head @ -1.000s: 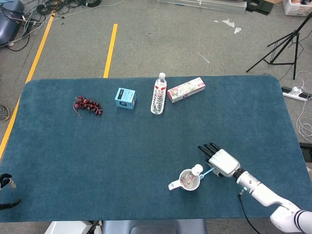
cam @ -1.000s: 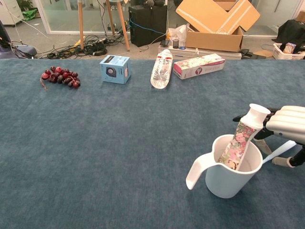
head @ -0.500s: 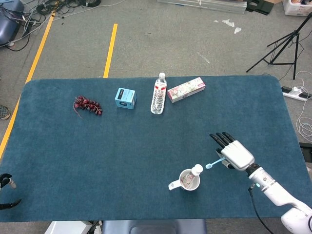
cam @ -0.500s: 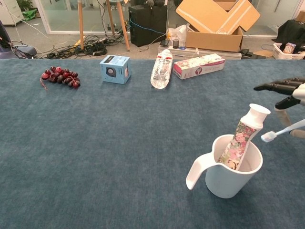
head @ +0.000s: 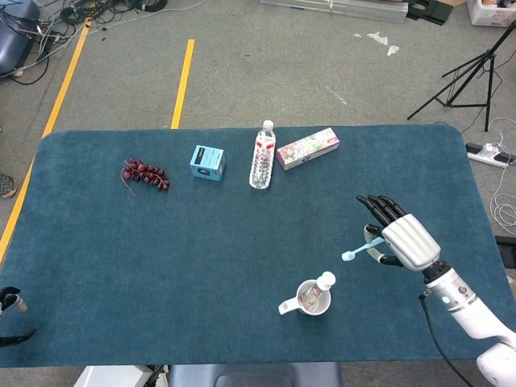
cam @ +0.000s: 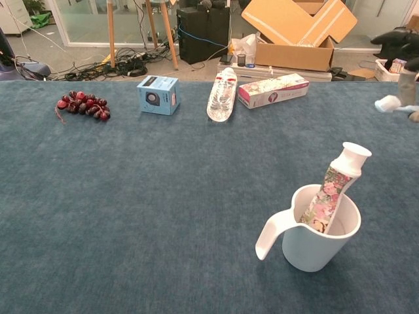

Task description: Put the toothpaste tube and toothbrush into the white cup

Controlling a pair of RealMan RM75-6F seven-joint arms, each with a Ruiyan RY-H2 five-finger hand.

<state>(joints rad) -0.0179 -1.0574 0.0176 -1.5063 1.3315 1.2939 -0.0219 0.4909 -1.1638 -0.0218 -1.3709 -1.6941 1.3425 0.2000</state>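
Right hand [head: 399, 240]: hanging in the right of the head view, above the table [head: 97, 266], upper right of the cup. Its fingers are pinching the toothbrush [head: 360, 247] by the handle, the dark fingertips spreading forward; the brush head is pointing left toward the cup, probably for a tip-first drop.

Toothbrush: being carried in the air, well apart from the cup, not yet in it.

White cup [cam: 319, 235]: standing upright in the lower right of the chest view, handle jutting to the left.

Toothpaste tube [cam: 335, 187]: already leaning inside the cup, cap uppermost and tilting right, resting against the rim; this is leaving the left part of the opening free for the brush.

Left hand: at the far left edge of the head view, not showing in the chest view.

Judgement: half done; the brush needs lowering into the cup.
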